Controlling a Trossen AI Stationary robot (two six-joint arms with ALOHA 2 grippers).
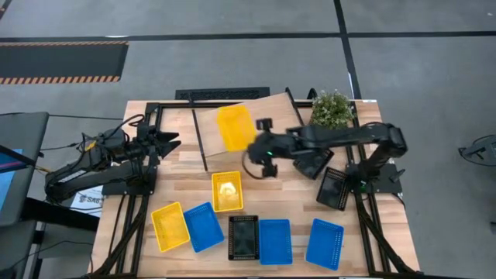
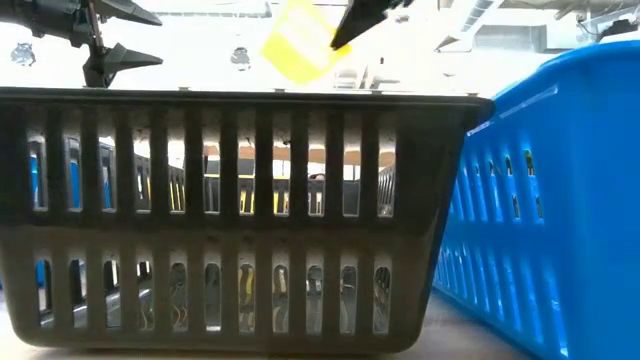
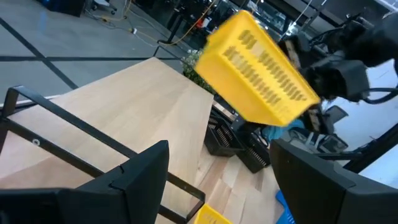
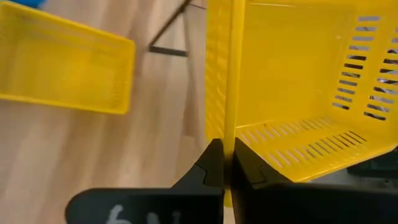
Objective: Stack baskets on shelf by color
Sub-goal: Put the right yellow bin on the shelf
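My right gripper (image 1: 255, 144) is shut on a yellow basket (image 1: 235, 126) and carries it, tilted, above the light wooden shelf (image 1: 271, 116); the low view shows this basket (image 2: 300, 45) high up. My left gripper (image 1: 167, 143) waits open at the shelf's left end, and in its wrist view the held basket (image 3: 261, 71) hangs over the board (image 3: 137, 118). On the tabletop rest two yellow baskets (image 1: 227, 191) (image 1: 170, 226), three blue baskets (image 1: 203, 226) (image 1: 274, 241) (image 1: 325, 242) and three black baskets (image 1: 243, 236) (image 1: 335, 188). My right gripper pinches the rim of one side wall (image 4: 227, 134) of the yellow basket, one finger (image 4: 249, 171) inside the basket and one outside. The fingers come slanting down from the table's right side. The basket is lifted clear over the shelf and tilted.
A potted plant (image 1: 332, 109) stands at the table's far right corner beside the shelf. The shelf's thin black legs (image 1: 200, 143) stand on the tabletop. In the low view a black basket (image 2: 240, 220) and a blue basket (image 2: 560, 200) fill the foreground.
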